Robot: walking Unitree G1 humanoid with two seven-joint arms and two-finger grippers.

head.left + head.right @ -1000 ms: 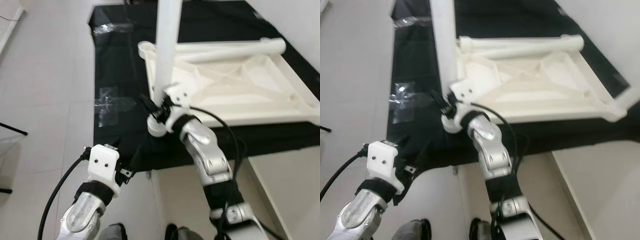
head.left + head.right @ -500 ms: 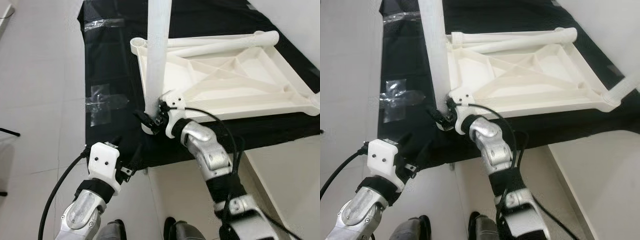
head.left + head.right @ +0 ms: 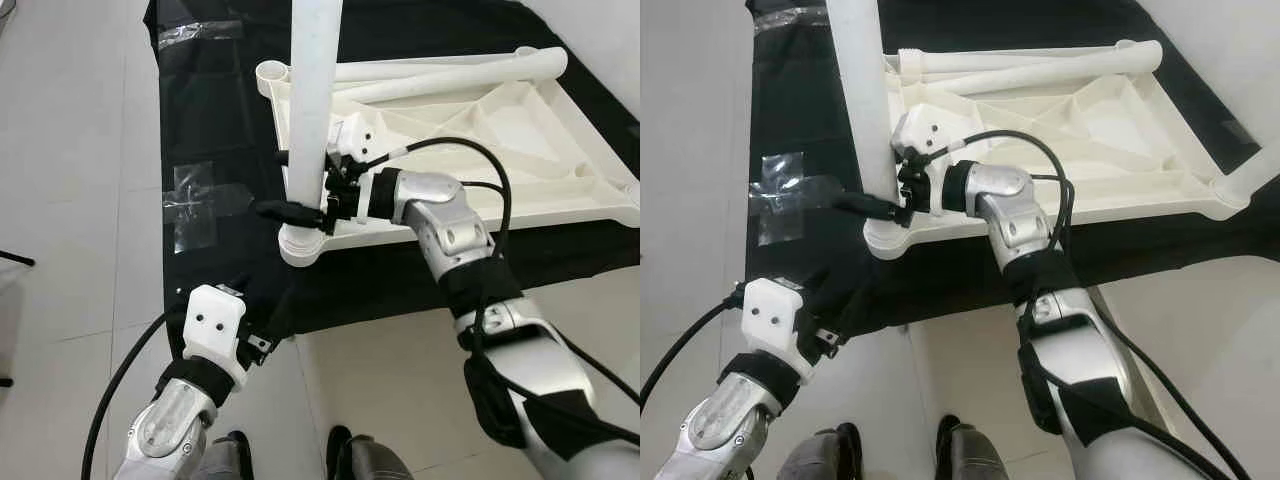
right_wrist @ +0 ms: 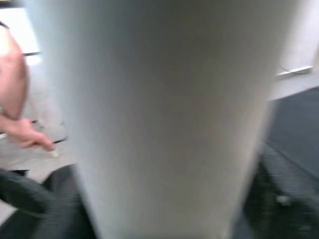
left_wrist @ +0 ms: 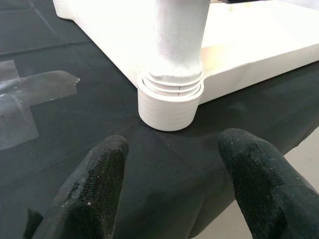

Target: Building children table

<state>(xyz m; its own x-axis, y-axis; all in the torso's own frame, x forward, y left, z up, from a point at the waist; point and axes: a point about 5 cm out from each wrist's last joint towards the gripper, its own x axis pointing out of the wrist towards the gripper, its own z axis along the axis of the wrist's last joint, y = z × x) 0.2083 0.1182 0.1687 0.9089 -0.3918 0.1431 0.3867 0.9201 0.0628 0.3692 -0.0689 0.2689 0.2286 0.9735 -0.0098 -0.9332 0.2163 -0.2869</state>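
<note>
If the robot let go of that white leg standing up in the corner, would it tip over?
Perhaps not at once: the leg sits upright in a ribbed corner socket of the flat tabletop. Tall and narrow, it could wobble if not screwed home. It looks like stiff, light plastic. The right end effector grips it low.

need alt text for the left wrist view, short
A white table leg stands upright in the round corner socket of an upturned white tabletop lying on a black mat. The left gripper hovers open just short of the socket, touching nothing. Clear tape is stuck to the mat.
</note>
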